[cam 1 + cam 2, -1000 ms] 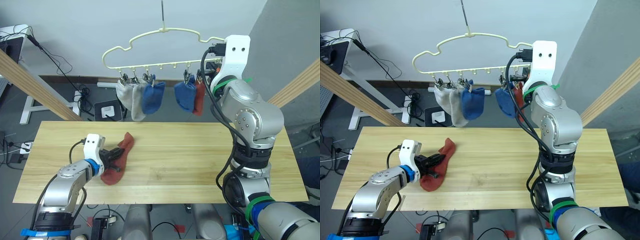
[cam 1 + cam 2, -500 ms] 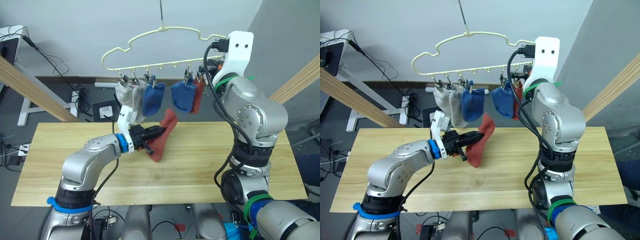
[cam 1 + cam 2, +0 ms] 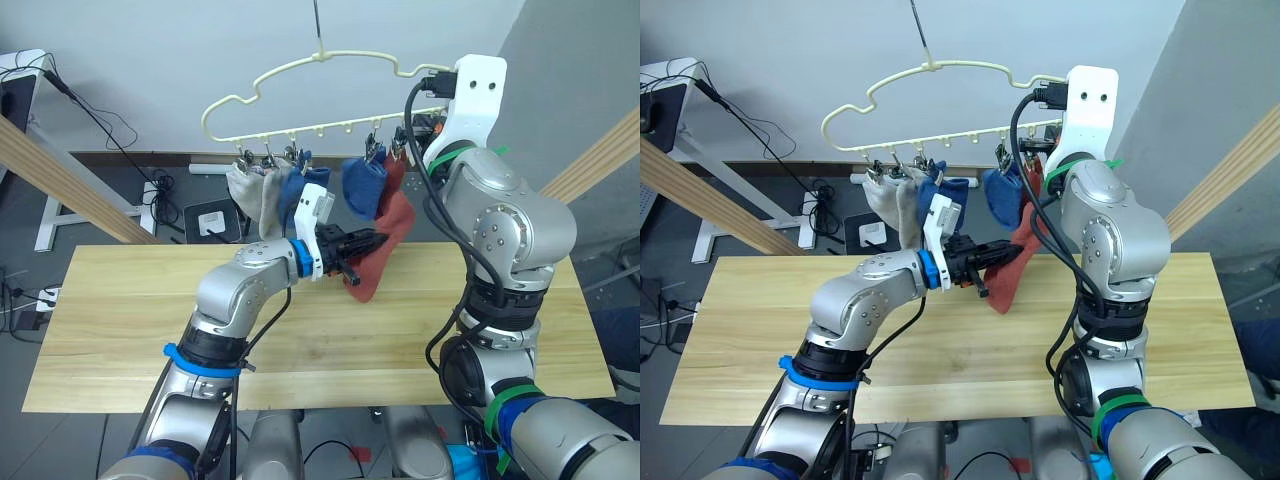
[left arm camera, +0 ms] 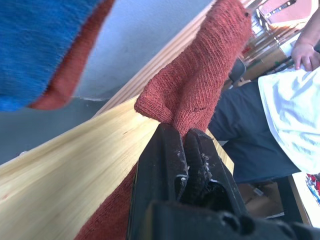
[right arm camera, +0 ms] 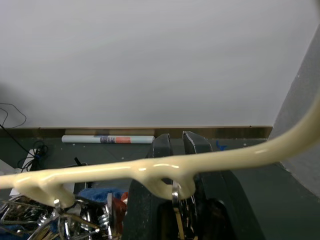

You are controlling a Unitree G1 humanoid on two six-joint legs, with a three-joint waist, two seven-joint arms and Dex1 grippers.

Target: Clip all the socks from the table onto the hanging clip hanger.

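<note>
Above the table (image 3: 120, 330), in the left eye view, the left gripper (image 3: 368, 243) is raised in the air and pinches a rust-red sock (image 3: 380, 255), which hangs below the black fingers, clear of the wood. The sock sits just under the right part of the clip hanger (image 3: 300, 95), near a second rust-red sock (image 3: 398, 172) and a blue sock (image 3: 362, 185) already clipped there. Further left on the hanger hang another blue sock (image 3: 292, 190) and two light grey socks (image 3: 250, 195). The right arm reaches up to the hanger's right end, where the right gripper (image 3: 425, 128) sits behind its white wrist housing.

In the right eye view the same layout shows: the held sock drapes from the left gripper between the two arms, and two wooden poles (image 3: 710, 205) slant past the table's far corners.

In the left wrist view the two black fingers (image 4: 170, 150) are pressed together on a fold of the rust-red sock, with the table top beyond and a blue sock close to the lens. A person (image 4: 290, 110) in a white top sits beyond the table.

In the right wrist view the right gripper's fingers (image 5: 160, 150) stand side by side behind the hanger's pale yellow bar, with a silver clip (image 5: 176, 192) just below it; whether they grip it cannot be told.
</note>
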